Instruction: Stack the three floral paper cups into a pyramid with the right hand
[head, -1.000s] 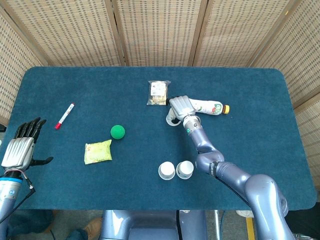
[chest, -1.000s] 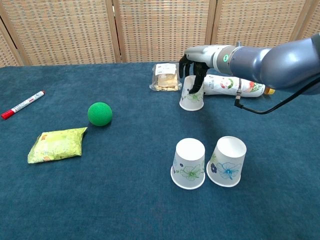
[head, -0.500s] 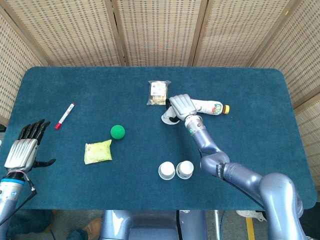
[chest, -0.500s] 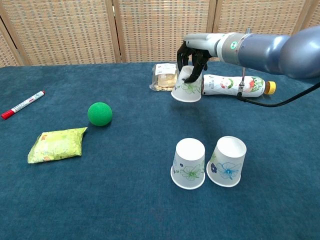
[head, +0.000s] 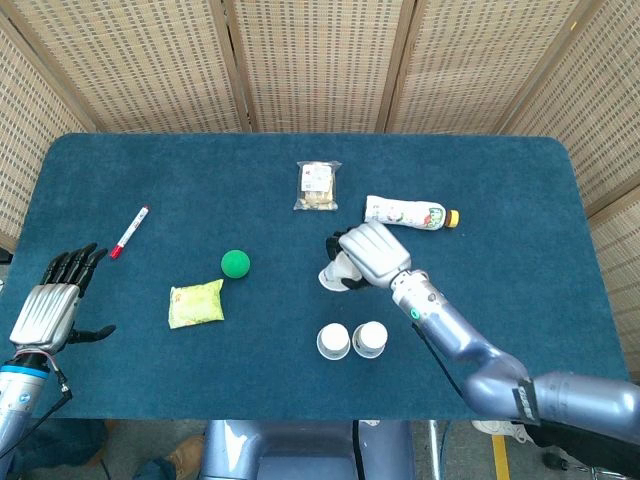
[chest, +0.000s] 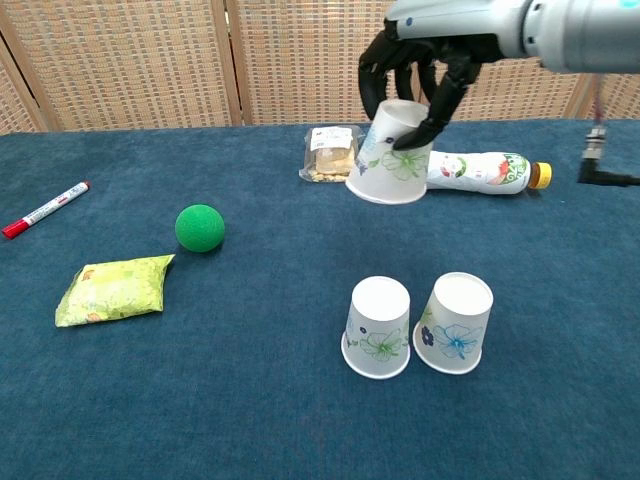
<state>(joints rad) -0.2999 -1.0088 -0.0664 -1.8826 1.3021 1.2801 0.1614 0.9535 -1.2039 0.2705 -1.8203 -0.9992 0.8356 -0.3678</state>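
Two floral paper cups stand upside down side by side near the table's front: one with green flowers and one with blue flowers, which leans a little. My right hand grips a third floral cup from above, mouth down and tilted, in the air above and behind the pair. My left hand hovers at the table's left front corner, fingers spread, holding nothing.
A bottle lies on its side behind the held cup. A snack packet sits at the back centre. A green ball, a yellow-green pouch and a red-capped marker lie to the left.
My right hand has lifted the third cup off the table by the bottle and carried it up and toward the front pair. The left hand drifted slightly.
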